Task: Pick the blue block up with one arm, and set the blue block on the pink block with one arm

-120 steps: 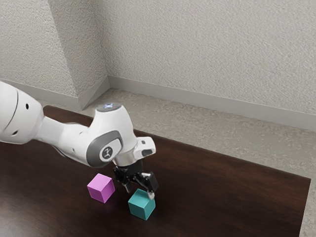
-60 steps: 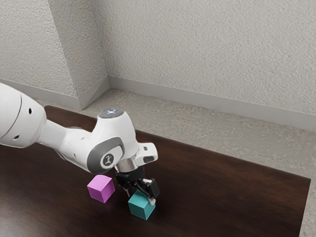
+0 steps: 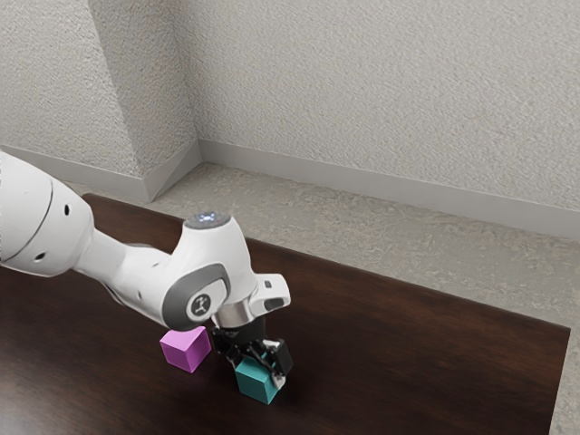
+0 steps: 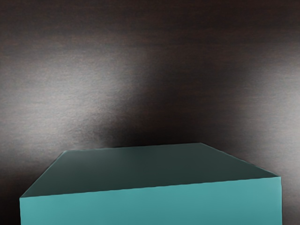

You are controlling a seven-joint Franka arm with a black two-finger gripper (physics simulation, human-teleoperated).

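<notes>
The blue block (image 3: 259,389), teal in colour, sits on the dark wooden table (image 3: 408,362). My gripper (image 3: 258,366) is lowered over it, open, with one black finger on each side of the block's top. The pink block (image 3: 184,350) rests on the table just to the exterior view's left of the blue one, partly behind my arm's wrist. In the wrist view the blue block (image 4: 150,187) lies directly under my hand, its top face and one side showing.
The table's far edge (image 3: 426,292) runs diagonally behind the blocks, with grey carpet beyond. The right end of the table (image 3: 557,381) is close to the exterior view's right border. My white arm (image 3: 109,263) reaches in from the exterior view's left.
My hand has come down onto the blue block, from just above it to straddling it. Neither block has moved.
</notes>
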